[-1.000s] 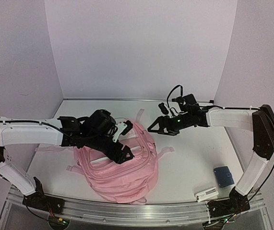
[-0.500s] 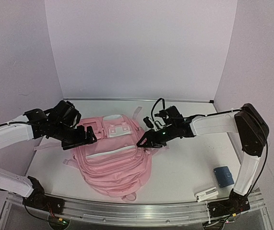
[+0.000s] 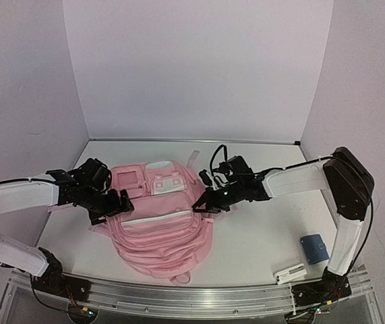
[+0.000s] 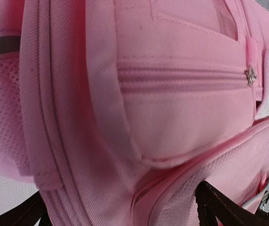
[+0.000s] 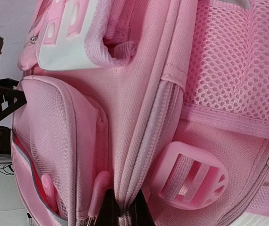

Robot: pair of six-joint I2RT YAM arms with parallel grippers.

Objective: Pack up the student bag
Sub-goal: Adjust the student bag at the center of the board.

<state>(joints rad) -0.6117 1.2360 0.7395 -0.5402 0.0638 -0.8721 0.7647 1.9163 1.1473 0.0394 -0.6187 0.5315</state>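
Note:
The student bag point(image 3: 162, 226), a large pink backpack, lies flat in the middle of the table with its front pockets facing up. My left gripper point(image 3: 119, 201) stands open at the bag's left side; in the left wrist view its dark fingers point(image 4: 221, 207) spread wide over the pink fabric point(image 4: 172, 94) and hold nothing. My right gripper point(image 3: 199, 204) is at the bag's right edge. In the right wrist view it point(image 5: 125, 213) is shut, pinching the closed zip seam point(image 5: 143, 136) between its tips. A pink zip pull point(image 5: 99, 188) and a strap buckle point(image 5: 191, 176) lie on either side.
A small blue case point(image 3: 314, 248) and a white flat object point(image 3: 290, 274) lie near the front right corner, by the right arm's base. Loose pink straps point(image 3: 193, 160) trail off the bag's far end. Walls close the table on three sides.
My left arm drew back off the bag's top to its left side and opened wide. My right arm came down and left to the bag's right edge and shut on the zip seam.

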